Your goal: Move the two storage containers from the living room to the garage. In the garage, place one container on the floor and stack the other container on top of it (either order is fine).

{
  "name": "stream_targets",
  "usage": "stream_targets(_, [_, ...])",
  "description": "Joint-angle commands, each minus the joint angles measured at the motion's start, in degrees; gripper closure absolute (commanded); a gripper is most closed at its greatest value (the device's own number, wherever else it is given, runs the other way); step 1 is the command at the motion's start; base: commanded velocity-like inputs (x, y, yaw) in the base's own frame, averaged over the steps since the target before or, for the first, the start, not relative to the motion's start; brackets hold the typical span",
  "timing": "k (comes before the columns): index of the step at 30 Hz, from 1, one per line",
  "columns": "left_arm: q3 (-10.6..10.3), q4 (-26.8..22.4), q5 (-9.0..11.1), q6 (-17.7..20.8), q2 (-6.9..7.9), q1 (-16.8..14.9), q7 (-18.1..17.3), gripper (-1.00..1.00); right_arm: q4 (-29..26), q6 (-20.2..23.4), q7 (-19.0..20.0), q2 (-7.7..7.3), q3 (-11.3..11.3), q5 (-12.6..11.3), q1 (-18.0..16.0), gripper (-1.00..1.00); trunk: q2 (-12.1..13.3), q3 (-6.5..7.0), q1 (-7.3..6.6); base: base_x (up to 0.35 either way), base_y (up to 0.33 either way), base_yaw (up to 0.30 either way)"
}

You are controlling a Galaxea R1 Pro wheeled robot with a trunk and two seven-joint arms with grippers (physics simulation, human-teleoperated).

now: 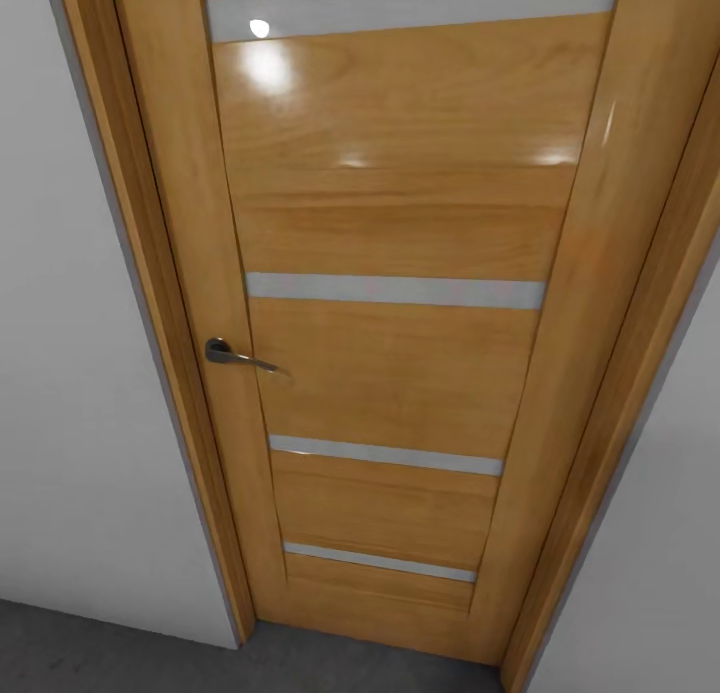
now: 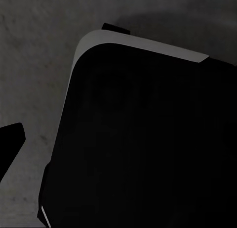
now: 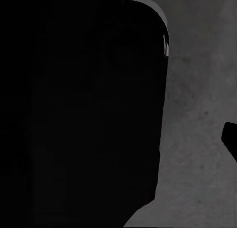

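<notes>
Wooden panel door (image 1: 400,353) with a metal handle (image 1: 238,356) stood shut above grey concrete floor (image 1: 90,648). Both wrist cameras faced the robot's dark base (image 2: 143,139); neither gripper's opening could be told.

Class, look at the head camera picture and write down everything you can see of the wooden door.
The wooden door is glossy honey-coloured wood with four pale horizontal strips across it, and ceiling lights reflect off its upper panel. A dark metal lever handle sits on its left side, pointing right. It is shut, set in a matching wooden frame between pale walls, and its foot meets a dark grey floor.
</notes>
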Motion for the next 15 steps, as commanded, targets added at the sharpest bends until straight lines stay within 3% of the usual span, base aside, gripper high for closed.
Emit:
stream_targets(1, [0.05,-0.02,0.2,-0.15,-0.01,0.0,0.04,-1.0,-0.5,-0.15,0.22,0.06,0.14,0.54,-0.01,-1.0,-0.02,-0.04,0.0,0.0,0.0,0.0])
stream_targets(2, [0.06,-0.02,0.19,-0.15,-0.01,0.0,0.04,-1.0,-0.96,-0.14,0.29,0.11,0.34,0.91,-0.01,-1.0,-0.02,-0.04,0.0,0.0,0.0,0.0])
stream_targets(5, [0.07,-0.07,0.17,-0.19,-0.01,-0.01,0.04,-1.0,-9.75,0.4,0.33,1.4,3.69,6.38,-0.01,-1.0,-0.02,-0.04,0.0,0.0,0.0,0.0])
stream_targets(8, [0.07,-0.03,0.17,-0.19,-0.06,0.0,0.04,-1.0,-15.56,1.87,0.19,2.89,4.61,8.54,-0.01,-1.0,-0.02,-0.04,0.0,0.0,0.0,0.0])
stream_targets(9, [0.06,-0.06,0.17,-0.21,-0.08,0.01,0.04,-1.0,-19.46,4.76,0.02,3.88,4.82,9.09,-0.01,-1.0,-0.02,-0.04,0.0,0.0,0.0,0.0])
stream_targets(10, [0.02,-0.06,0.12,-0.24,-0.09,0.0,0.04,-1.0,-25.69,10.44,0.21,4.7,4.94,9.4,-0.19,-1.0,-0.02,-0.04,0.0,0.0,0.0,0.0])
stream_targets(14, [0.0,-0.04,0.09,-0.26,-0.1,-0.01,0.04,-1.0,-34.9,21.09,0.54,5.37,5.02,9.23,-2.27,-1.0,-0.02,-0.04,0.0,0.0,0.0,0.0])
stream_targets(15, [-0.01,-0.03,0.09,-0.26,-0.1,0.01,0.04,-1.0,-37.05,25.25,0.63,5.74,5.05,9.1,-4.3,-1.0,-0.02,-0.04,0.0,0.0,0.0,0.0])
